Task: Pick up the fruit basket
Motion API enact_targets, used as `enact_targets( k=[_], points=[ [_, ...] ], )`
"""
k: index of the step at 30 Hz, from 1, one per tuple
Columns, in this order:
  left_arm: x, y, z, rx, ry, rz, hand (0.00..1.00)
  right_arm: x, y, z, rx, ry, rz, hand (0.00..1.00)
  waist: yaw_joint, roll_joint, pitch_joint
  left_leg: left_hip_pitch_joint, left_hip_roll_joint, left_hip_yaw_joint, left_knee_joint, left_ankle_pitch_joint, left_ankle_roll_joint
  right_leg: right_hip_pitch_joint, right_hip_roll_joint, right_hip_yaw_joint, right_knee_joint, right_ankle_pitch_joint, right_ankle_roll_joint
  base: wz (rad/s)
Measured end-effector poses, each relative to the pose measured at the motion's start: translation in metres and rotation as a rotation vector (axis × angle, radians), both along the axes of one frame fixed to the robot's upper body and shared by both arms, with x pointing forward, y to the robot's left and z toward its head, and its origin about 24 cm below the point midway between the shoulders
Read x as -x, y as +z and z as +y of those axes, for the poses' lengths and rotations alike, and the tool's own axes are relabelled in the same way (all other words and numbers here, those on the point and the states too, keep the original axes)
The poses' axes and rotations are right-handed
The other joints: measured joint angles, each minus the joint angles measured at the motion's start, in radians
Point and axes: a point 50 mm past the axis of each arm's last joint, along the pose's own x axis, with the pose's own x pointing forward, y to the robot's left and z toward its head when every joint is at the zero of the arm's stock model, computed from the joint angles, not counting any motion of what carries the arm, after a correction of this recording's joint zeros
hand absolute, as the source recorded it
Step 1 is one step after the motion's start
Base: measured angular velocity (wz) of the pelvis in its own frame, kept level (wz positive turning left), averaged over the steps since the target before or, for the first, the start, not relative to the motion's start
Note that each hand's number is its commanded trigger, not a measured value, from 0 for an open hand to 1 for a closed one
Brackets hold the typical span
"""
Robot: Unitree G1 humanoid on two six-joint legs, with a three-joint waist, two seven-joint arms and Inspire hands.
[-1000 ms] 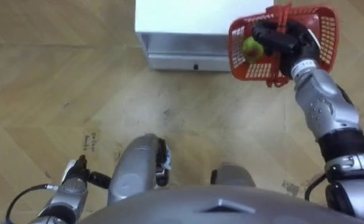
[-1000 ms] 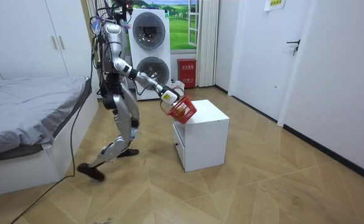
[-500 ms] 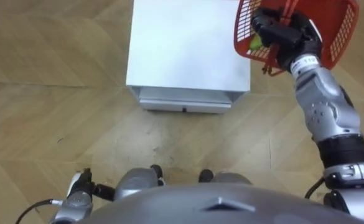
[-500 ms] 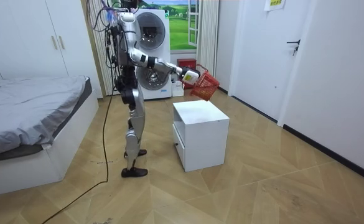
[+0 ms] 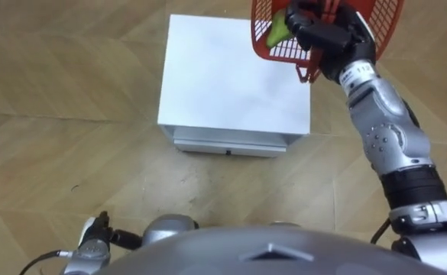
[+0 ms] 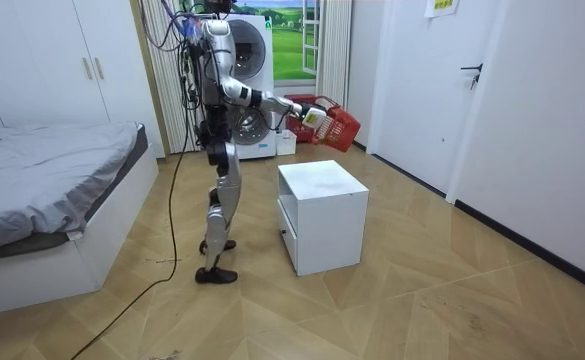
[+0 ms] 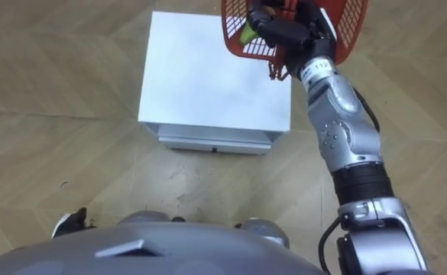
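Basket [image 5: 269,47] top out of frame

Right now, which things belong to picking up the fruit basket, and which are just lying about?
Job: red fruit basket, held up in the right robot hand; green fruit inside it.
Lying about: white cabinet below, bed, washing machine; left robot hand hangs idle.

The right hand [image 5: 328,37] now carries the red plastic mesh basket [image 5: 283,52] higher, at chest height over the white box-shaped table's [image 5: 223,84] far edge, no longer low beside it. The robot stands upright rather than mid-stride.
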Motion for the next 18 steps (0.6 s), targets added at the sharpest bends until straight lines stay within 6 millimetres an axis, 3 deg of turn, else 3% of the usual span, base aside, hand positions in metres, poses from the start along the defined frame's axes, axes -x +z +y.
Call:
enact_targets(
  k=[1, 2, 3, 5, 6, 7, 8, 9, 10, 11, 12, 13, 15, 18],
  points=[
    [0.000, 0.000, 0.000, 0.001, -0.004, 0.002, 0.00, 0.000, 0.000, 0.000, -0.004, 0.001, -0.001, 1.00, -0.001, -0.018, 0.0075, -0.046, -0.016, 0.001, 0.031, -0.016, 0.003, 0.008, -0.017, 0.042, -0.005, 0.000, 0.001, 0.29],
    [-0.002, 0.000, -0.003, 0.004, -0.015, 0.001, 0.00, 0.000, 0.001, -0.001, -0.004, -0.002, -0.003, 1.00, -0.004, -0.013, 0.0053, -0.063, -0.014, -0.002, -0.015, -0.008, 0.005, 0.006, -0.016, 0.060, -0.005, -0.001, 0.002, 0.53],
    [-0.006, 0.000, -0.005, 0.004, -0.056, 0.004, 0.00, 0.000, -0.001, -0.007, 0.007, -0.014, 0.006, 1.00, -0.009, -0.010, -0.0004, -0.088, -0.014, 0.022, -0.074, 0.048, 0.028, -0.003, -0.015, 0.057, 0.003, -0.018, 0.027, 0.32],
    [-0.005, 0.000, -0.004, 0.005, -0.063, 0.022, 0.00, 0.002, -0.007, -0.006, 0.035, -0.005, 0.041, 1.00, 0.028, -0.023, -0.0006, -0.077, -0.022, 0.043, -0.067, 0.051, 0.036, -0.013, -0.028, 0.032, 0.024, -0.025, 0.040, -0.08],
    [-0.001, -0.001, -0.006, 0.011, -0.081, 0.048, 0.00, 0.002, -0.009, -0.004, 0.054, 0.012, 0.054, 1.00, 0.040, -0.016, 0.0016, -0.062, -0.025, 0.015, -0.058, 0.050, 0.038, -0.018, -0.027, 0.013, 0.046, -0.033, 0.050, -0.33],
    [-0.001, -0.001, -0.006, 0.018, -0.088, 0.053, 0.00, 0.002, -0.009, -0.002, 0.058, 0.025, 0.053, 1.00, 0.048, -0.010, 0.0010, -0.061, -0.024, -0.052, -0.043, 0.044, 0.039, -0.037, -0.025, 0.011, 0.014, -0.042, 0.047, -0.35],
    [0.000, -0.001, -0.005, 0.022, -0.089, 0.059, 0.00, 0.002, -0.009, 0.000, 0.057, 0.031, 0.050, 1.00, 0.051, -0.008, 0.0025, -0.066, -0.026, -0.066, -0.029, 0.038, 0.037, -0.047, -0.022, 0.008, -0.028, -0.028, 0.043, -0.27],
    [0.002, -0.002, -0.006, 0.034, -0.087, 0.072, 0.00, 0.002, -0.009, 0.001, 0.054, 0.036, 0.050, 1.00, 0.048, 0.004, 0.0025, -0.077, -0.028, -0.062, 0.011, 0.009, 0.028, -0.056, -0.028, -0.033, -0.028, 0.010, 0.023, 0.00],
    [0.002, -0.003, -0.009, 0.050, -0.088, 0.079, 0.00, 0.004, -0.012, 0.001, 0.054, 0.033, 0.062, 1.00, 0.031, 0.026, 0.0032, -0.096, -0.021, -0.026, 0.069, -0.012, 0.030, -0.053, -0.029, -0.037, 0.013, 0.009, 0.025, 0.10],
    [0.002, -0.003, -0.009, 0.057, -0.089, 0.083, 0.00, 0.005, -0.014, 0.002, 0.054, 0.039, 0.068, 1.00, 0.026, 0.027, 0.0063, -0.103, -0.022, -0.002, 0.084, -0.021, 0.034, -0.055, -0.032, -0.032, 0.033, 0.009, 0.025, 0.16],
    [0.001, -0.004, -0.010, 0.066, -0.093, 0.086, 0.00, 0.006, -0.016, 0.005, 0.054, 0.054, 0.074, 1.00, 0.021, 0.037, 0.0003, -0.103, -0.018, 0.013, 0.027, -0.002, 0.041, -0.072, -0.034, -0.017, 0.081, 0.001, 0.036, 0.11],
    [-0.005, -0.003, -0.008, 0.062, -0.108, 0.077, 0.00, 0.006, -0.017, 0.004, 0.058, 0.052, 0.079, 1.00, 0.022, 0.047, -0.0084, -0.093, -0.018, 0.056, 0.006, -0.002, 0.065, -0.102, -0.050, -0.015, 0.159, -0.033, 0.056, 0.14],
    [-0.015, -0.002, -0.006, 0.045, -0.138, 0.063, 0.00, 0.007, -0.020, 0.008, 0.046, 0.059, 0.091, 1.00, 0.026, 0.023, 0.0014, -0.085, -0.044, 0.062, 0.012, -0.009, 0.081, -0.157, -0.090, -0.016, 0.290, -0.063, 0.063, 0.13],
    [-0.019, -0.002, -0.009, 0.049, -0.156, 0.059, 0.00, 0.009, -0.028, 0.011, 0.002, 0.053, 0.132, 1.00, 0.027, 0.020, 0.0027, -0.079, -0.062, 0.054, 0.033, -0.027, 0.110, -0.199, -0.107, -0.005, 0.393, -0.053, 0.063, 0.09]
  ],
)
